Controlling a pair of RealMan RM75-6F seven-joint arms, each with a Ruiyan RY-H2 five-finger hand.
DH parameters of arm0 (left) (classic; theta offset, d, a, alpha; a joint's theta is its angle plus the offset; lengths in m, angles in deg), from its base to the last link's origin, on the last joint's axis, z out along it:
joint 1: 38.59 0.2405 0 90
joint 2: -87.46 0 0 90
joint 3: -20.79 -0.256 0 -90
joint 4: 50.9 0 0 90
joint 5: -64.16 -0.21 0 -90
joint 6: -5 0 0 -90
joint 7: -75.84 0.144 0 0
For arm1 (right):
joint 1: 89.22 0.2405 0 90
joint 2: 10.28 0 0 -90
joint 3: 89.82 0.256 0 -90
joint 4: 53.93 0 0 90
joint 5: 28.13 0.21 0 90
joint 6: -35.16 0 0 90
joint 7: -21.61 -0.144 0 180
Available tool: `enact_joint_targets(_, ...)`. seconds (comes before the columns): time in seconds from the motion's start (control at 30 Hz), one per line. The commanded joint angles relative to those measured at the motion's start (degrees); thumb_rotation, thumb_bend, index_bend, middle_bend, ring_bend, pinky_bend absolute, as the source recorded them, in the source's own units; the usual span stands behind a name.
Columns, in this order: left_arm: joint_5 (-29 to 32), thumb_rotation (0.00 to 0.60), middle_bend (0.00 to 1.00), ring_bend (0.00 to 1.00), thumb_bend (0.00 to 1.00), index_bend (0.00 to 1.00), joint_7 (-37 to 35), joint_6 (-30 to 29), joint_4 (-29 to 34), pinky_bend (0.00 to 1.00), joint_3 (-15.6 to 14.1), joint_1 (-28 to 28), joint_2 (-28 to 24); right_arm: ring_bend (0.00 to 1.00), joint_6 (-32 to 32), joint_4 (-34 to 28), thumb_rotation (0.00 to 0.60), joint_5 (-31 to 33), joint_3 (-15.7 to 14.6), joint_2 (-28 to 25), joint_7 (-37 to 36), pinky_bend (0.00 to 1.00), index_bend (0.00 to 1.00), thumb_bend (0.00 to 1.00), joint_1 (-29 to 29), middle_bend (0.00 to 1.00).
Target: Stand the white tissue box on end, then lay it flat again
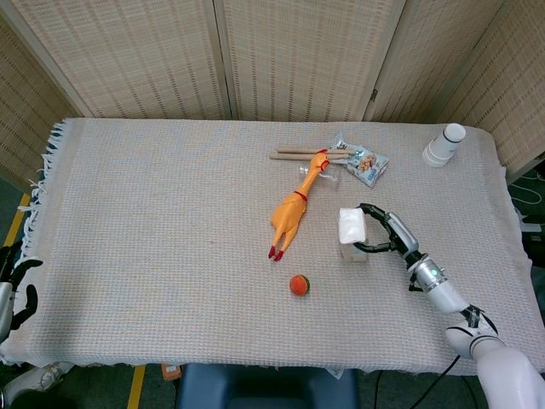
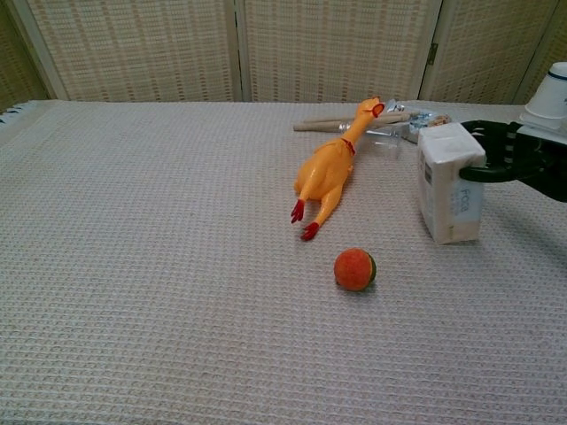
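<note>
Tissue box upright on the cloth, right hand around its top.

At the far left edge, off the table, the left hand (image 1: 15, 285) shows only in part, but it is plainly empty. On the woven cloth (image 1: 153, 221) a rubber chicken (image 2: 332, 168) lies near the middle, with an orange ball (image 2: 355, 268) nearer the camera. Wooden sticks (image 1: 298, 153) and a snack packet (image 1: 364, 164) lie at the far side. The white tissue box (image 2: 449, 183) stands on end right of the chicken, the right hand (image 1: 390, 235) curled around its upper part. A white cup (image 1: 444, 145) stands at the far right.
</note>
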Motion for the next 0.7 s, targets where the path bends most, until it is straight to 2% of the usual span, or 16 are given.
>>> enact_joint_targets(0.03,-0.63,0.6,0.0,0.0,0.62,0.29,-0.81,0.43,-0.1,0.11,-0.32,-0.27,0.0,0.19,-0.7,0.39,0.6,-0.12,-0.56,-0.14,-0.55,0.0,0.55,0.4,-0.57,0.43)
enact_joint_targets(0.43,-0.49,0.6,0.0,0.0,0.62,0.29,-0.56,1.32,-0.1,0.11,-0.58,-0.71,0.21,0.19,-1.19,0.23,0.6,-0.46,-2.33,-1.49,-0.16,0.0,0.51,0.4,-0.57,0.43)
enact_joint_targets(0.57,-0.29,0.6,0.0,0.0,0.62,0.29,-0.32,1.12,0.23,0.11,-0.53,-0.61,0.07,0.12,-0.19,-2.04,0.6,-1.61,-4.0,-3.29,-0.53,0.0,0.33,0.4,0.17,0.4)
enact_joint_targets(0.63,-0.27,0.6,0.0,0.0,0.62,0.29,-0.28,1.12,0.46,0.11,-0.57,-0.58,-0.04,0.07,0.47,-3.02,0.6,-1.61,-4.28,-3.91,0.09,0.0,0.23,0.36,0.42,0.33)
enact_joint_targets(0.7,-0.26,0.6,0.0,0.0,0.62,0.29,-0.21,1.09,0.59,0.11,-0.57,-0.58,-0.1,0.02,1.07,-4.45,0.6,-1.81,-4.75,-4.83,0.65,0.0,0.14,0.28,0.76,0.22)
